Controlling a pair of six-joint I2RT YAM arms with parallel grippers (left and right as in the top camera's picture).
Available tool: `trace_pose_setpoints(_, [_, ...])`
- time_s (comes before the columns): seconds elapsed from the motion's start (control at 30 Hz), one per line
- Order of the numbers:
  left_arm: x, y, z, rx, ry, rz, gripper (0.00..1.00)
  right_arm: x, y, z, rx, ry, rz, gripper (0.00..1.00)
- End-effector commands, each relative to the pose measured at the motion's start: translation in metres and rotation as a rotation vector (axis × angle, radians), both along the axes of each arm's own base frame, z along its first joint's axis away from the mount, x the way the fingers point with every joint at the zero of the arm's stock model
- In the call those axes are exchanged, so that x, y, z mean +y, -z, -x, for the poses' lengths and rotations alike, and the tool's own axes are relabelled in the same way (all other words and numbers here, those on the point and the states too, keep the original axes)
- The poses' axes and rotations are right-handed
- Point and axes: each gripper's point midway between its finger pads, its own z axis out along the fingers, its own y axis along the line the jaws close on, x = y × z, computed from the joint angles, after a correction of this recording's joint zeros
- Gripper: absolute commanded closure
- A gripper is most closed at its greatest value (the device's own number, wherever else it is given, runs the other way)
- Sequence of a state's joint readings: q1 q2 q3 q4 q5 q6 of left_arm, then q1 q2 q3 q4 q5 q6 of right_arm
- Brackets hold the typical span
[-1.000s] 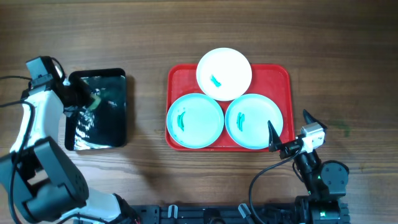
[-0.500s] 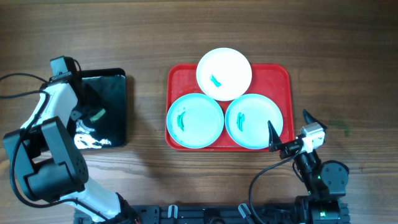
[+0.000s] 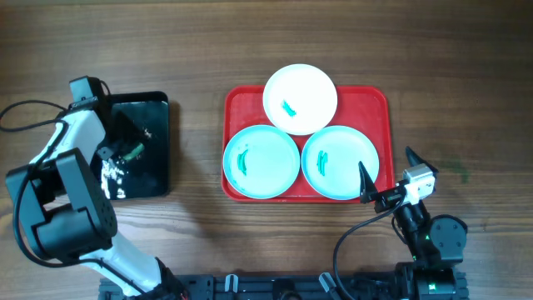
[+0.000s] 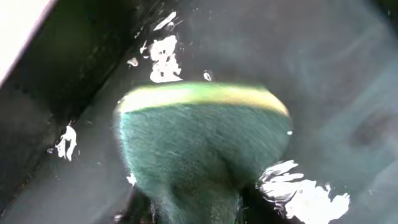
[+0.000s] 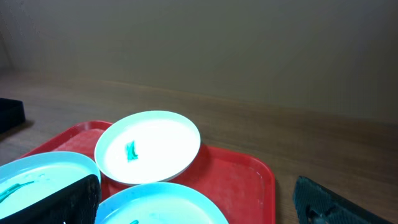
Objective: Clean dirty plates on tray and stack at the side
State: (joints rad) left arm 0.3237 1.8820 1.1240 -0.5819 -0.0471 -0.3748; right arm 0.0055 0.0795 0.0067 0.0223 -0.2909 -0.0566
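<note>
The tray (image 3: pixel 376 102), a red one, is sitting in the middle of the worktop (image 3: pixel 200 50). Three plates are lying on it. The white plate (image 3: pixel 300 98) is sitting at the far side and is poking out over the tray's far rim. Two blue plates are lying side by side in front of it, one on the left (image 3: pixel 261 161) and one on the right (image 3: pixel 339 162). The white plate is lying a little over both of them. Each plate is showing a small green smear.

The right hand (image 3: pixel 385 160) is waiting at the near right corner of the tray, just beside the right blue plate. Its fingers are standing wide apart and are holding nothing.

A black tray (image 3: pixel 156 171) is sitting well apart on the left, with wet shiny spots in it. The left hand (image 3: pixel 117 152) is reaching down into it. A green sponge (image 4: pixel 199 155) with a yellow edge is filling the left wrist view, right up against the hand. That view is blurry, so I cannot tell if the fingers are squeezing the sponge or only touching it.
</note>
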Motion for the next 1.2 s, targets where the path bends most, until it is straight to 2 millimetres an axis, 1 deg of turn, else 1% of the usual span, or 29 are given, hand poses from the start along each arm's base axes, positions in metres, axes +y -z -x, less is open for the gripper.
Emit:
trace_pose_setpoints(0.0, [-0.001, 0.008, -0.002, 0.003, 0.002, 0.013, 0.94, -0.002, 0.001, -0.001, 0.003, 0.008, -0.004, 0.00])
trace_pose_setpoints(0.03, [-0.001, 0.008, -0.003, 0.001, 0.002, 0.013, 0.93, -0.002, 0.001, -0.001, 0.003, 0.008, -0.004, 0.00])
trace_pose_setpoints(0.07, [-0.001, 0.007, -0.003, 0.001, 0.002, 0.012, 0.89, -0.002, 0.001, -0.001, 0.003, 0.008, -0.004, 0.00])
trace_pose_setpoints(0.1, [-0.001, 0.007, -0.003, 0.000, 0.002, 0.012, 0.57, -0.002, 0.001, -0.001, 0.003, 0.008, -0.004, 0.00])
trace_pose_setpoints(0.13, [0.000, 0.007, -0.004, -0.007, 0.002, 0.010, 0.38, -0.002, 0.001, -0.001, 0.003, 0.008, -0.004, 0.00])
trace_pose_setpoints(0.17, [0.001, 0.006, -0.007, -0.020, 0.002, 0.006, 0.22, -0.002, 0.001, -0.001, 0.003, 0.008, -0.004, 0.00])
trace_pose_setpoints(0.2, [0.002, 0.006, -0.010, -0.029, 0.002, 0.003, 0.16, -0.002, 0.001, -0.001, 0.003, 0.008, -0.004, 0.00])
trace_pose_setpoints(0.23, [0.002, 0.005, -0.010, -0.030, 0.002, 0.003, 0.22, -0.002, 0.001, -0.001, 0.003, 0.008, -0.004, 0.00])
trace_pose_setpoints(0.27, [0.001, 0.006, -0.009, -0.027, 0.002, 0.004, 0.55, -0.002, 0.001, -0.001, 0.003, 0.008, -0.004, 0.00])
trace_pose_setpoints(0.3, [0.001, 0.006, -0.009, -0.027, 0.002, 0.004, 0.73, -0.002, 0.001, -0.001, 0.003, 0.008, -0.004, 0.00])
trace_pose_setpoints(0.37, [0.002, 0.003, -0.010, -0.032, 0.002, -0.001, 0.96, -0.002, 0.001, -0.001, 0.003, 0.008, -0.004, 0.00])
trace_pose_setpoints(0.4, [0.004, -0.001, -0.011, -0.042, 0.000, -0.014, 0.96, -0.002, 0.001, -0.001, 0.003, 0.008, -0.004, 0.00])
trace_pose_setpoints(0.47, [0.006, -0.021, -0.015, -0.089, -0.001, -0.033, 0.96, -0.002, 0.001, -0.001, 0.003, 0.008, -0.004, 0.00])
trace_pose_setpoints(0.53, [0.005, -0.047, -0.018, -0.147, 0.002, -0.047, 0.96, -0.001, 0.001, -0.001, 0.003, 0.008, -0.004, 0.00])
trace_pose_setpoints(0.6, [-0.002, -0.082, -0.017, -0.218, 0.017, -0.047, 0.96, -0.002, 0.001, -0.001, 0.003, 0.008, -0.004, 0.00])
trace_pose_setpoints(0.67, [-0.012, -0.107, -0.018, -0.285, 0.038, -0.018, 0.96, -0.002, 0.001, -0.001, 0.003, 0.008, -0.004, 0.00])
trace_pose_setpoints(0.7, [-0.017, -0.112, -0.019, -0.305, 0.049, 0.003, 0.96, -0.001, 0.001, -0.001, 0.003, 0.008, -0.004, 0.00])
trace_pose_setpoints(0.73, [-0.020, -0.112, -0.019, -0.304, 0.054, 0.016, 0.96, -0.002, 0.001, -0.001, 0.003, 0.008, -0.004, 0.00])
trace_pose_setpoints(0.8, [-0.021, -0.087, -0.016, -0.257, 0.053, 0.025, 0.96, -0.001, 0.001, -0.001, 0.003, 0.008, -0.004, 0.00])
trace_pose_setpoints(0.83, [-0.022, -0.066, -0.013, -0.221, 0.051, 0.037, 0.96, -0.001, 0.001, -0.001, 0.003, 0.008, -0.004, 0.00])
trace_pose_setpoints(0.9, [-0.023, -0.045, -0.008, -0.167, 0.048, 0.056, 0.96, -0.002, 0.001, -0.001, 0.003, 0.008, -0.004, 0.01])
trace_pose_setpoints(0.93, [-0.023, -0.042, -0.007, -0.156, 0.046, 0.059, 0.96, -0.001, 0.001, -0.001, 0.003, 0.008, -0.004, 0.00])
trace_pose_setpoints(1.0, [-0.021, -0.056, -0.009, -0.183, 0.045, 0.046, 0.96, -0.002, 0.001, -0.001, 0.003, 0.008, -0.004, 0.00])
trace_pose_setpoints(1.03, [-0.021, -0.075, -0.010, -0.215, 0.047, 0.036, 0.96, -0.002, 0.001, -0.001, 0.003, 0.008, -0.004, 0.00])
trace_pose_setpoints(1.07, [-0.023, -0.088, -0.010, -0.238, 0.053, 0.030, 0.96, -0.002, 0.001, -0.001, 0.003, 0.008, -0.004, 0.00])
trace_pose_setpoints(1.1, [-0.025, -0.106, -0.010, -0.277, 0.061, 0.020, 0.96, -0.002, 0.001, -0.001, 0.003, 0.008, -0.004, 0.00])
trace_pose_setpoints(1.17, [-0.035, -0.137, -0.007, -0.351, 0.085, 0.022, 0.96, -0.002, 0.001, -0.001, 0.003, 0.008, -0.004, 0.00])
